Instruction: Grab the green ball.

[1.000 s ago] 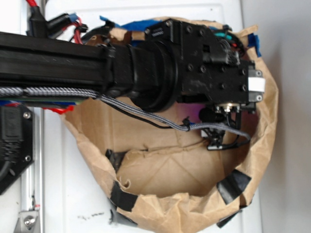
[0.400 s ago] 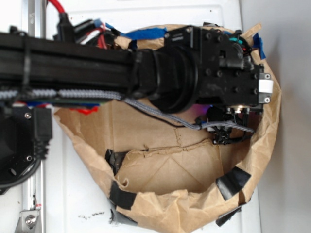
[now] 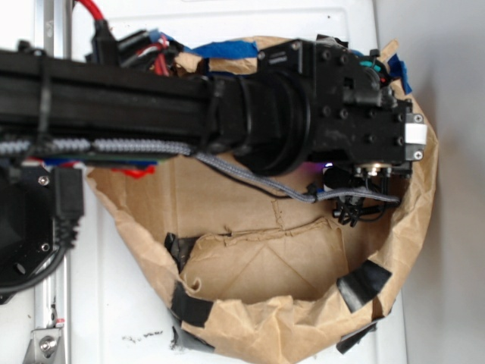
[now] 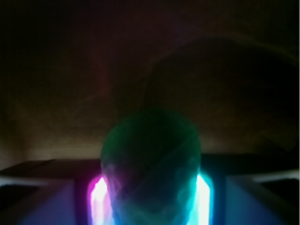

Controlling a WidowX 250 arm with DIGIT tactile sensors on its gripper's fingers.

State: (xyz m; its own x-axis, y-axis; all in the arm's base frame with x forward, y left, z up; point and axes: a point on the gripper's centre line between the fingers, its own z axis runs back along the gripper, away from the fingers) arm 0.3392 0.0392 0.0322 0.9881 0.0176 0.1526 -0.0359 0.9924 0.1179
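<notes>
Green ball (image 4: 151, 161): you see it dim, between the glowing fingers (image 4: 99, 199).
Gripper (image 4: 151, 197): closed against the ball's sides.
Paper bag (image 3: 250, 334): arm reaches in near its right edge.

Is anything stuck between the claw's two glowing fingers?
Yes, in the wrist view the green ball sits between the claw's glowing fingers. The exterior view hides it under the arm.

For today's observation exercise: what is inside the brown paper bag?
The robot arm reaches into the paper bag. The wrist view shows the green ball between glowing fingers; the arm hides it from outside.

Crumpled brown paper bag (image 3: 250, 265), black tape patches (image 3: 362, 287), white tabletop (image 3: 121, 303)
</notes>
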